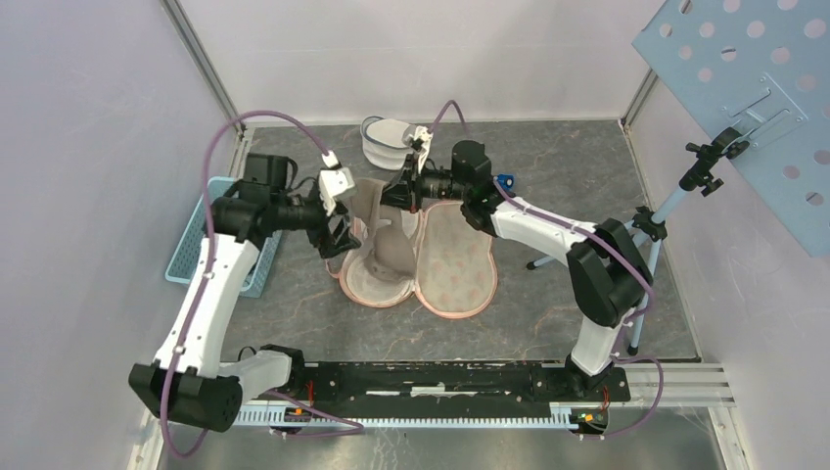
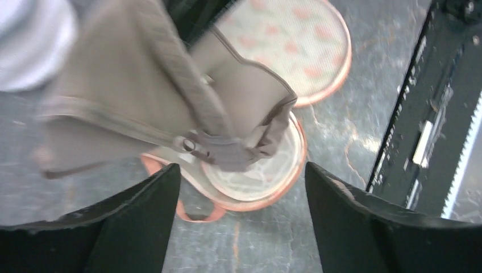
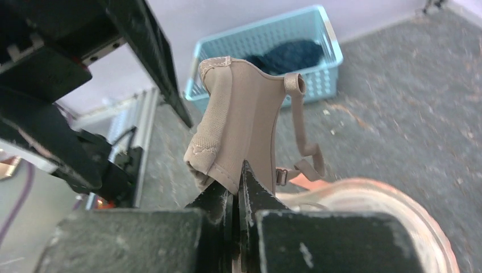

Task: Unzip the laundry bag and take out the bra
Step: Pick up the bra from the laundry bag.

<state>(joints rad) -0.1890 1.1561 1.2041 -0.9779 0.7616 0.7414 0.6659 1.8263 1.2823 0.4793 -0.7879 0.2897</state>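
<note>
The right claw (image 3: 237,177) is clamped on the beige bra (image 3: 244,114), which hangs over the unzipped laundry bag (image 1: 455,259); the left claw (image 2: 241,170) is spread apart.

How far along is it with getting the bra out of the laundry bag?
Done: the laundry bag lies unzipped, halves splayed open. In hand: the right gripper pinches the beige bra, partly lifted from the bag; the left gripper is open. Left: carrying the bra clear.

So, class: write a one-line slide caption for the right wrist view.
Right gripper shut on the beige bra, held up over the unzipped laundry bag, blue basket behind.
</note>
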